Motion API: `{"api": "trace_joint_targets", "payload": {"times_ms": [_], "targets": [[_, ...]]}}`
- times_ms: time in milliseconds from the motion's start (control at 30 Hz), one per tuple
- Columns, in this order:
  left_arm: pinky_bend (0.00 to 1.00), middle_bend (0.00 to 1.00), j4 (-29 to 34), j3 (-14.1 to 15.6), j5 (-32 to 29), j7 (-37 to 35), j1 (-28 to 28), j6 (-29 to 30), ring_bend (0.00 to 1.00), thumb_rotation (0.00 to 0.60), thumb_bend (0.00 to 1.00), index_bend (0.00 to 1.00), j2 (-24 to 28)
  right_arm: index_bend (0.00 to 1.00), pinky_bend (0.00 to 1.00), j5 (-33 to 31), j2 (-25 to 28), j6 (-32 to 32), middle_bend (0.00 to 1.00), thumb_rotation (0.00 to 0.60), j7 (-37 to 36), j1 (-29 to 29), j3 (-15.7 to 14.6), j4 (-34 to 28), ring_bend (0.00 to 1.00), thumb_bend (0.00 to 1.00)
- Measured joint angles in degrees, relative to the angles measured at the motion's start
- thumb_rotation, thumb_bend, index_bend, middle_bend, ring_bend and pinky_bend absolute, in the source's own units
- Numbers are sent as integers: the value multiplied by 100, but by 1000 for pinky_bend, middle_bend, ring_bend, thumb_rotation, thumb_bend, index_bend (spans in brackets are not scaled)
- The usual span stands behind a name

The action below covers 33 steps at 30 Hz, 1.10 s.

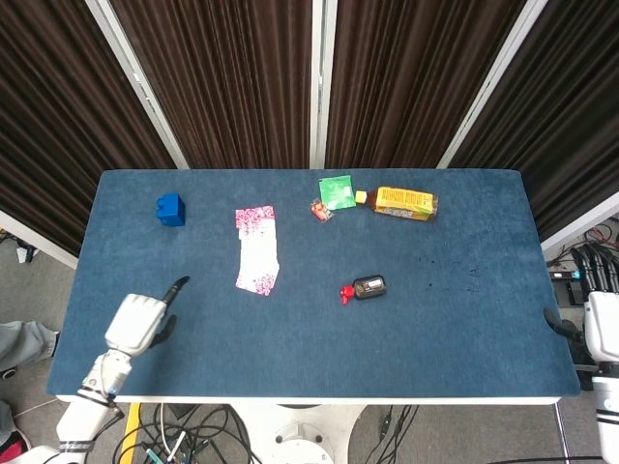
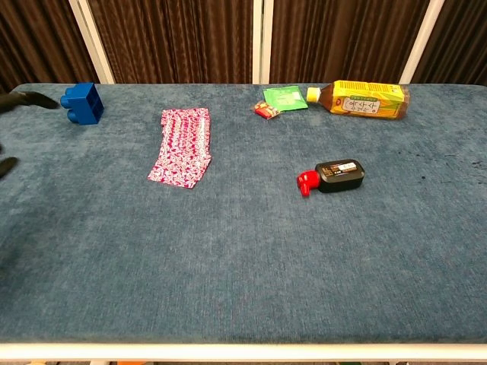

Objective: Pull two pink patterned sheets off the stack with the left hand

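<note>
The stack of pink patterned sheets [image 1: 257,249] lies flat on the blue table [image 1: 435,319], left of the middle; the chest view shows the stack [image 2: 183,146] as a long strip. My left hand [image 1: 140,321] hovers over the table's front-left part, below and left of the stack and well apart from it, holding nothing. One dark finger points toward the stack, the thumb spread aside. The chest view catches only its fingertips [image 2: 23,99] at the left edge. My right hand [image 1: 602,319] stays off the table's right edge, fingers apart and empty.
A blue block [image 1: 170,209] sits at the back left. A green packet [image 1: 337,190], a small red wrapper [image 1: 321,210] and a lying yellow tea bottle [image 1: 404,202] are at the back centre. A black bottle with a red cap [image 1: 364,288] lies mid-table.
</note>
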<state>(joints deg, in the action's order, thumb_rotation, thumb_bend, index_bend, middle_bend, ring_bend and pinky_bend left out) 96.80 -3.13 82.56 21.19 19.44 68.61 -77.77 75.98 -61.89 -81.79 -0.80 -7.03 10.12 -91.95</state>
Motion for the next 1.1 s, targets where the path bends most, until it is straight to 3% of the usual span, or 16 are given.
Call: {"api": "trace_joint_targets", "payload": {"times_ms": [567, 1100], "targets": [[902, 925, -533, -220, -817, 732, 810, -965, 919, 600, 549, 113, -945, 0, 0, -99, 0, 114, 0, 600, 18, -55, 24, -2, 0, 137], [902, 929, -1535, -368, -1765, 1177, 1606, -1784, 920, 600, 556, 113, -1816, 0, 0, -213, 53, 189, 0, 600, -120, -39, 37, 101, 0, 138]]}}
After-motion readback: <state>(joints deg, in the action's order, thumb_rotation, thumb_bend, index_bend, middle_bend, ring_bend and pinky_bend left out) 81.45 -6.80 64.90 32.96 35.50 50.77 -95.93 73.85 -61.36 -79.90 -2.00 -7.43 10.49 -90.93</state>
